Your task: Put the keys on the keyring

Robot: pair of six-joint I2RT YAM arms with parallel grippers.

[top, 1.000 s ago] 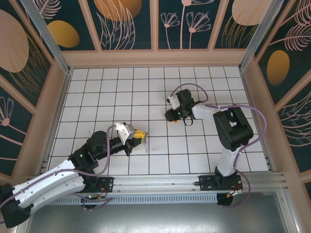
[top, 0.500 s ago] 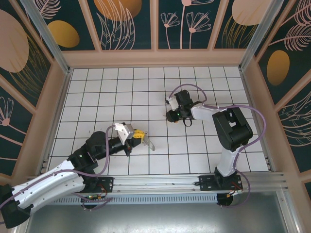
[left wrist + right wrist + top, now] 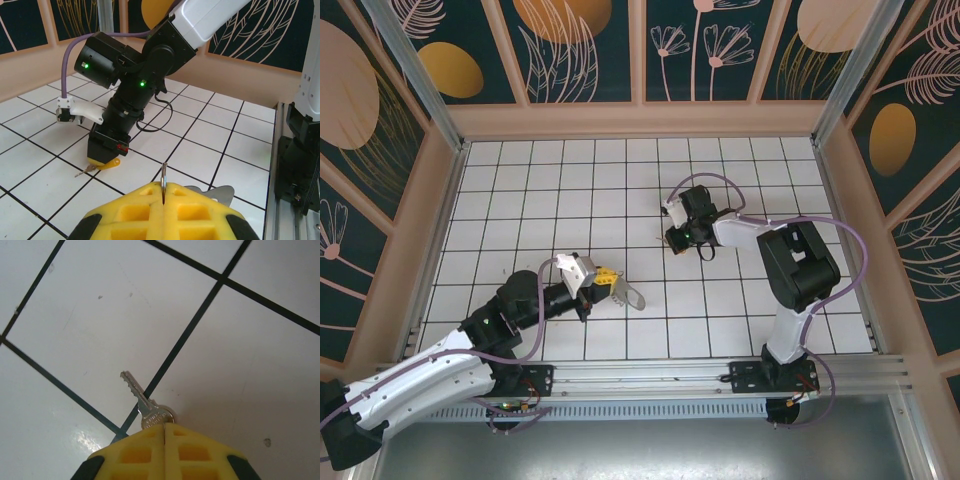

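Note:
My left gripper is shut on the keyring's small metal ring, which stands edge-on between the yellow fingers. The grey strap trails from it to the right, well above the tiles, and shows beside the fingers as a grey strap. About two tiles away, my right gripper points down at the floor, shut on the head of a silvery key. The key's toothed blade lies flat on a tile across a grid line. From the left wrist, the right gripper shows with the key's blade poking out beneath it.
The white tiled floor is walled by tan panels on the left, back and right. An aluminium rail with both arm bases runs along the near edge. The right arm's base stands close on the right in the left wrist view.
My right gripper has closed onto the key's head. The left gripper has stayed still, and the keyring's strap has swung out to the right.

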